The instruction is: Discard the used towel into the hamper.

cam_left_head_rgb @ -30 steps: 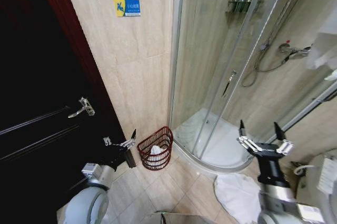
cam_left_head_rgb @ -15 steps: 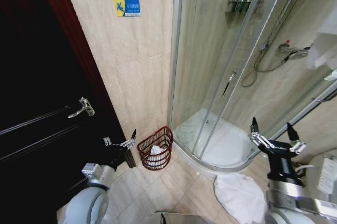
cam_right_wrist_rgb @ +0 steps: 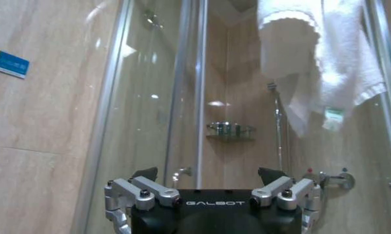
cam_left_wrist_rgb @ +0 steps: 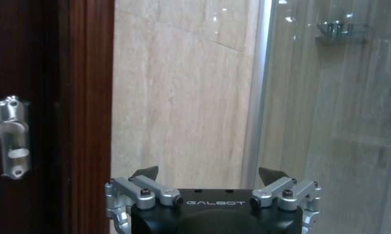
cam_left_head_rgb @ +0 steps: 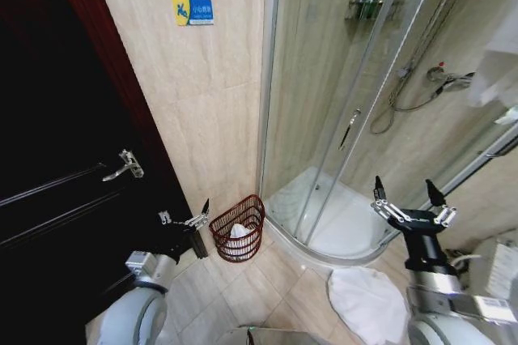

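The hamper [cam_left_head_rgb: 239,228], a dark reddish-brown wire basket, stands on the floor against the wall beside the shower, with something white lying inside it. A white towel [cam_left_head_rgb: 368,302] lies crumpled on the floor tiles at the lower right. Another white towel [cam_right_wrist_rgb: 316,58] hangs high up at the right [cam_left_head_rgb: 495,76]. My right gripper [cam_left_head_rgb: 405,193] is open and empty, held up in front of the shower tray, above the floor towel. Just left of the hamper, low by the door, my left gripper [cam_left_head_rgb: 186,217] is also open and empty [cam_left_wrist_rgb: 208,174].
A dark wooden door with a metal handle [cam_left_head_rgb: 123,165] fills the left. The glass shower enclosure [cam_left_head_rgb: 348,102] with its white tray [cam_left_head_rgb: 344,227] takes the middle and right. A blue sign [cam_left_head_rgb: 193,10] is on the beige wall. A white fixture [cam_left_head_rgb: 500,268] sits at the right edge.
My right gripper swung a little right, then came back left and slightly up, staying open. The left arm, hamper and floor towel have not moved.
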